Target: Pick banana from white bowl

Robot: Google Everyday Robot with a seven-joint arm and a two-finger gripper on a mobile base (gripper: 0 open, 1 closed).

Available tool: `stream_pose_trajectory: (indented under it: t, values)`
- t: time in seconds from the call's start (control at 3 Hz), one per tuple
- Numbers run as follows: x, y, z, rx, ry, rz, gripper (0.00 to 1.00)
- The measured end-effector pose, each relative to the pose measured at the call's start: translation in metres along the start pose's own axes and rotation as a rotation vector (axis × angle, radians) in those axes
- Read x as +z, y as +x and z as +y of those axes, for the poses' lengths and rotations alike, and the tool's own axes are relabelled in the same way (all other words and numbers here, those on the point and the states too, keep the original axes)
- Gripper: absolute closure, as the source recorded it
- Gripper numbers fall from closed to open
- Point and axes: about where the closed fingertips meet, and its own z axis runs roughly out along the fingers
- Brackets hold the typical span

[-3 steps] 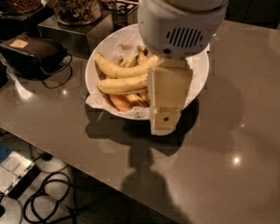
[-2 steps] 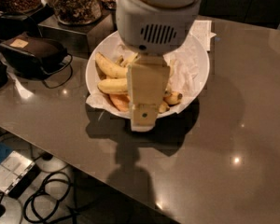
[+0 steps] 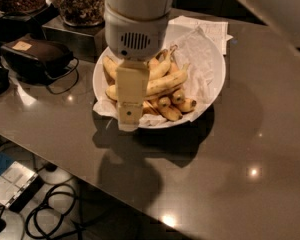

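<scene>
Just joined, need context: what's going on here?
The robot's two-finger gripper hangs low over the left side of the wide, shallow white bowl lined with crumpled paper, above the pile of bananas. The long, curved pale-yellow banana lies in the bowl, not yet lifted.

The white bowl [image 3: 216,86] sat on the table [image 3: 240,159], with the banana [image 3: 167,81] lying in it behind shorter ones. The gripper [image 3: 128,125] hung over the bowl's left front rim. A pouch [image 3: 35,56] lay to the left, jars [image 3: 82,1] behind
</scene>
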Motion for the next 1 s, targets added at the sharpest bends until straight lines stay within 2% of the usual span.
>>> stream_pose_trajectory:
  t: [0.33, 0.67, 1.0]
  values:
    - [0.030, 0.005, -0.022, 0.060, -0.060, 0.012, 0.12]
    - [0.055, 0.013, -0.033, 0.109, -0.107, 0.023, 0.31]
    - [0.057, 0.014, -0.035, 0.119, -0.118, 0.025, 0.54]
